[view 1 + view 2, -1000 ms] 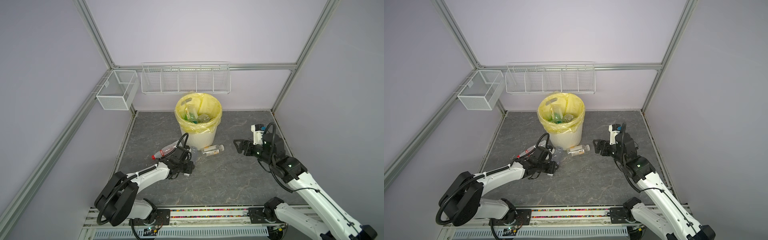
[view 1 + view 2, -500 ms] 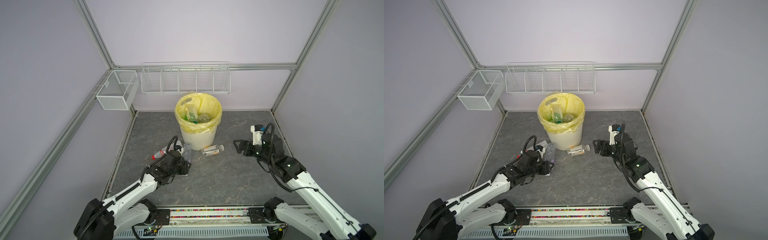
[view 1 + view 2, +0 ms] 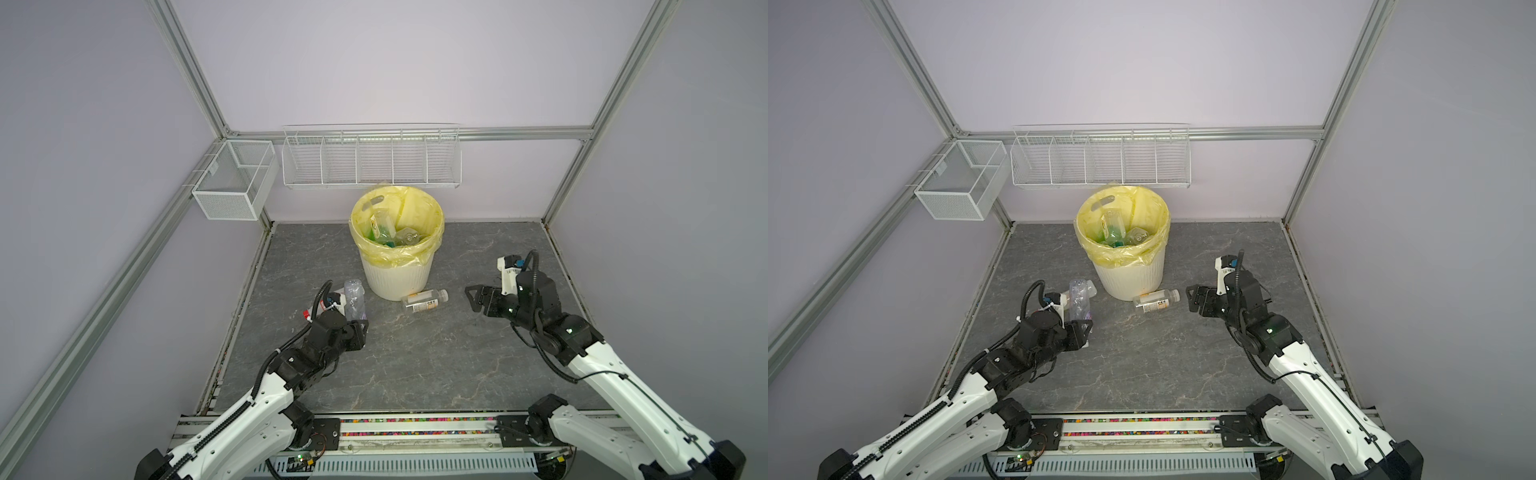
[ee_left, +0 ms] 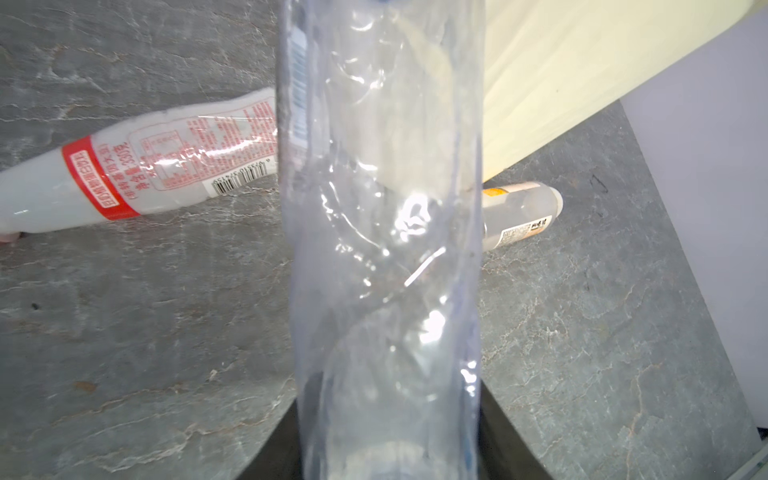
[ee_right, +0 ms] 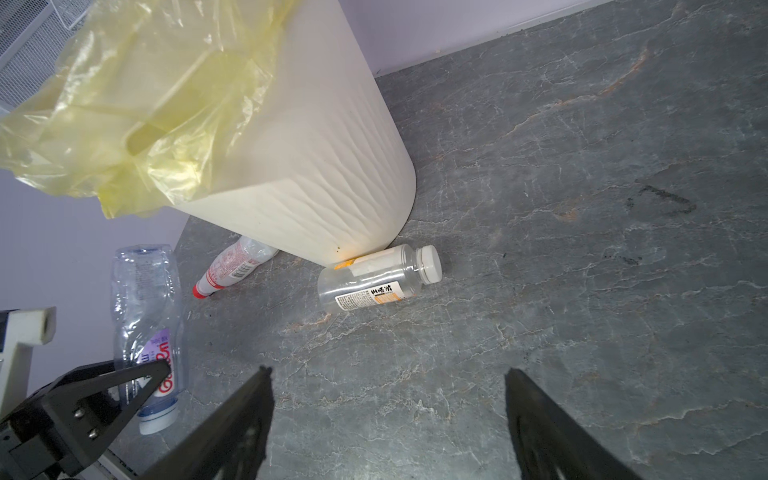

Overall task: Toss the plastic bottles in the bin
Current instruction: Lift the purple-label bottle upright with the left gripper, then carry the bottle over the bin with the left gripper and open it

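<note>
My left gripper [image 3: 358, 328] [image 4: 387, 419] is shut on a crumpled clear plastic bottle [image 3: 354, 297] [image 3: 1079, 301] [image 4: 382, 208] near its cap end. The bottle points up and away toward the bin [image 3: 395, 278] [image 3: 1127, 278] [image 5: 316, 174]. The bin is cream, ribbed and lined with a yellow bag, with several bottles [image 3: 390, 235] inside. A white bottle with a red label [image 4: 145, 166] [image 5: 237, 266] lies left of the bin. A clear bottle with a white cap [image 3: 424, 300] [image 3: 1156, 301] [image 5: 374, 280] lies at the bin's foot. My right gripper [image 3: 473, 299] [image 5: 388, 382] is open and empty, just right of that bottle.
A long white wire basket [image 3: 370, 160] hangs on the back wall above the bin. A smaller mesh basket [image 3: 232, 183] hangs on the left wall. Aluminium frame posts stand at the corners. The arms' rail [image 3: 415, 432] runs along the front edge of the grey floor.
The left arm has stretched out low from its base, and the clear bottle now stands up out of its gripper. The right arm has barely moved.
</note>
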`<state>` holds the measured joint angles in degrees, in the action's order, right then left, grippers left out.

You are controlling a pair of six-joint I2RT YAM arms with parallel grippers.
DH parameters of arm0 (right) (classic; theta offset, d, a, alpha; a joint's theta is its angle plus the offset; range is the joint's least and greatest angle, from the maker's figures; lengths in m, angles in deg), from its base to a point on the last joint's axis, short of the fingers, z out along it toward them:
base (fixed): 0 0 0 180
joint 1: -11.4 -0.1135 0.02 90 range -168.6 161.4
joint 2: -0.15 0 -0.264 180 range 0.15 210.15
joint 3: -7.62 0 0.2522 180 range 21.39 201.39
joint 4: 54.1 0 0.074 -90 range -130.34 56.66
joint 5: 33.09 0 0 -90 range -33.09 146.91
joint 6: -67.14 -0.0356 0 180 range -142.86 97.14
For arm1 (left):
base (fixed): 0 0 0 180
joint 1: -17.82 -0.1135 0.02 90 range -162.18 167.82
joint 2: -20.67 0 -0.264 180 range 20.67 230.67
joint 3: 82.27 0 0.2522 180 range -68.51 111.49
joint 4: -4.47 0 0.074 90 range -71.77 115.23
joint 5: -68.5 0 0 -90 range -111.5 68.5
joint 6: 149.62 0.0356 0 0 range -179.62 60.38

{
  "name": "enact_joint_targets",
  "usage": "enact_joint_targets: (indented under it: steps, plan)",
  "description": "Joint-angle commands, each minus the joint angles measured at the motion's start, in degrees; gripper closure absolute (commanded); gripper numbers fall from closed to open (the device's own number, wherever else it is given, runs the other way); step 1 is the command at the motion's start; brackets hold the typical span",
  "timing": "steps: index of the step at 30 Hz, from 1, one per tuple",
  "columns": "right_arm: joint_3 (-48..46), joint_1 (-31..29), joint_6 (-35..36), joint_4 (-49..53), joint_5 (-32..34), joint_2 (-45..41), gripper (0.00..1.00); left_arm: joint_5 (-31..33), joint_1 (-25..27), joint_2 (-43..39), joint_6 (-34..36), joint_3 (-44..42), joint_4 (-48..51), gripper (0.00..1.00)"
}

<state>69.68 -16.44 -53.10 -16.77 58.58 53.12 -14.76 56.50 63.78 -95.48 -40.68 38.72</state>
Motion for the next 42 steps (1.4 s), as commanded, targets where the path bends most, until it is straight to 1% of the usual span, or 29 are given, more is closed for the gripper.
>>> enact_joint_targets:
  steps: [1,7,13,21,31,34,38,42]
  plan:
    - [-1.18,0.24,-0.52,-1.46,0.21,1.17,0.12,2.65,0.08,-3.29,-1.56,1.73,1.95,0.66]
    - [-1.01,0.24,-0.44,-1.95,-0.09,2.4,0.12,3.83,0.05,-7.38,-0.91,2.65,2.83,0.65]
    - [-1.36,0.25,-0.26,-2.03,0.42,2.92,0.12,5.87,0.06,-9.91,0.0,5.73,5.16,0.65]
    - [-0.66,0.3,0.4,-2.37,0.46,4.68,0.12,6.57,0.11,-9.8,2.69,10.8,6.15,0.65]
    - [0.01,0.28,0.53,-2.9,0.11,6.19,0.12,6.92,0.08,-7.68,9.73,20.07,5.15,0.63]
    - [0.19,0.3,0.92,-2.46,0.45,6.2,0.12,7.92,0.08,-7.0,10.99,22.09,4.83,0.63]
    - [1.16,0.36,1.74,-1.52,0.88,6.01,0.12,7.89,0.08,-7.24,11.62,22.82,4.58,0.63]
    - [1.28,0.35,2.03,-1.07,1.58,5.83,0.12,7.76,0.07,-8.75,11.77,20.19,4.12,0.63]
